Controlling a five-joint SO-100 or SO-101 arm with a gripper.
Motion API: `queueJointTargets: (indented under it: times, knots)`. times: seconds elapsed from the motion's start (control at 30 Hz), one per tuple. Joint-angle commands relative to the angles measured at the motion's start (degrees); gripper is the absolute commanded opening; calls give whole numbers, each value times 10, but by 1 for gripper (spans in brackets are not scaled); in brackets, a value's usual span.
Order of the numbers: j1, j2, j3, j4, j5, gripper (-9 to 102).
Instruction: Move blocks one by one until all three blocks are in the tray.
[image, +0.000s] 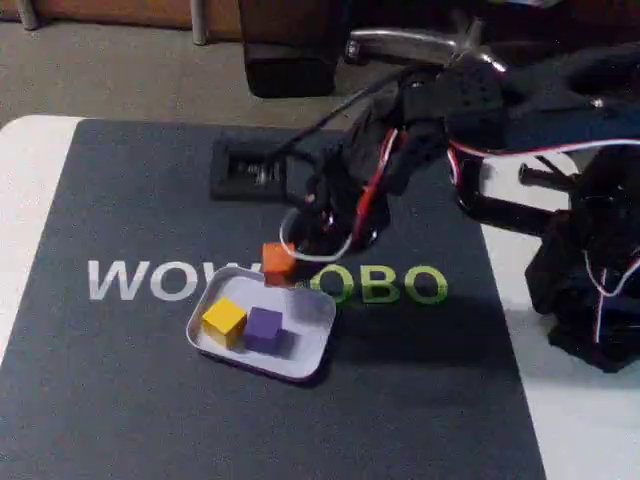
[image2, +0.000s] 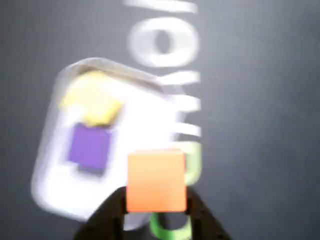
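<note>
The pale tray (image: 312, 345) (image2: 52, 165) lies on the dark mat and holds the yellow block (image: 223, 319) (image2: 92, 102) and the purple block (image: 264, 327) (image2: 90, 147) side by side. My gripper (image: 285, 262) (image2: 156, 205) is shut on the orange block (image: 277, 260) (image2: 156, 181), which hangs at the tray's far rim in the fixed view. In the wrist view the orange block sits between the two dark fingers (image2: 107, 215), over the tray's edge; the picture is blurred.
The dark mat (image: 130, 400) with white and green lettering (image: 150, 281) covers a white table. The arm's base and wiring (image: 590, 270) stand at the right. A black flat object (image: 250, 170) lies at the mat's far side.
</note>
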Motion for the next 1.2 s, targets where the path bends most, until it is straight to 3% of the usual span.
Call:
queueJointTargets:
  times: [0.0,0.23,0.73,1.07,1.17]
  knots:
    - [-23,4,1,-21,-27,-8]
    - [-33,-40,-4,-91,-25,1]
    - [22,76,85,-94,-75,23]
    - [23,259,171,-98,-28,23]
    - [8,316,173,-50,-17,23]
